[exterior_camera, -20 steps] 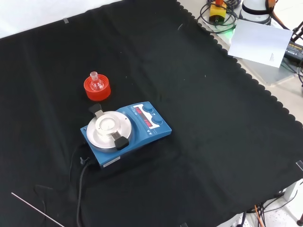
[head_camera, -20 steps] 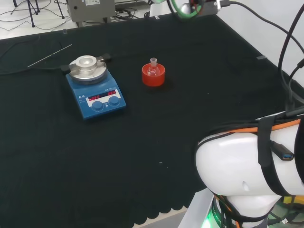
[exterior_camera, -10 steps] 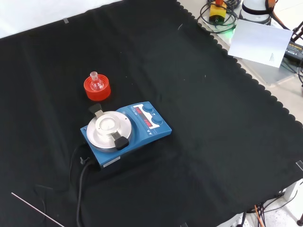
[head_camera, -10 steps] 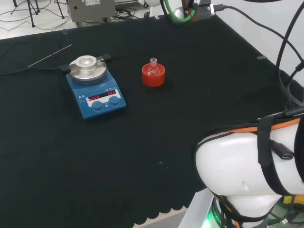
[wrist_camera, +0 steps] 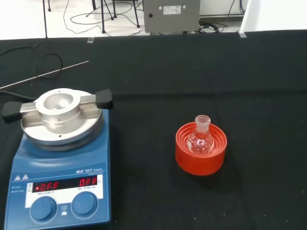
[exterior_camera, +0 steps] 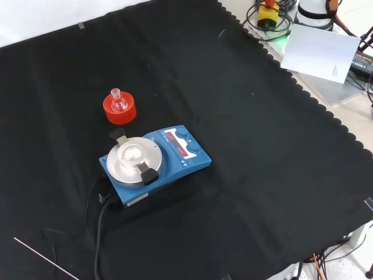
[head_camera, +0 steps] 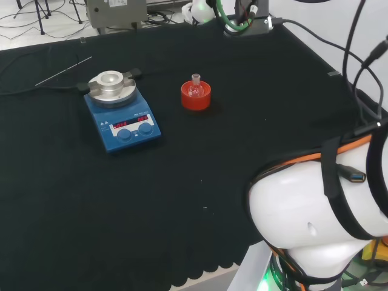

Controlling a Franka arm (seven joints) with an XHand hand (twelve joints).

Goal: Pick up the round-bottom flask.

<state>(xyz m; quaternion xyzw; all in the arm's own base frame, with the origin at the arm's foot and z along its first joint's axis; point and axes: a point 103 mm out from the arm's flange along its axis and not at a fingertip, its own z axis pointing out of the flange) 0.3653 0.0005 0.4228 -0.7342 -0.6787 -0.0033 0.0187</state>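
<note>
Black counter (exterior_camera: 262, 175), flask (wrist_camera: 200, 139) upright in its red stand (wrist_camera: 200, 154); wrist cam faces it; can't tell the robot hand's state.

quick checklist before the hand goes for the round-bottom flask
1. Round-bottom flask upright in its red ribbed stand: ok.
2. Flask neck bare on top, no stopper seen: ok.
3. Cloth around the stand free of other ware: ok.
4. Blue stirrer plate stands apart from the stand: ok.
5. Thin rod lies far from the flask: ok.
6. Hand's finger pose: cannot tell.
</note>
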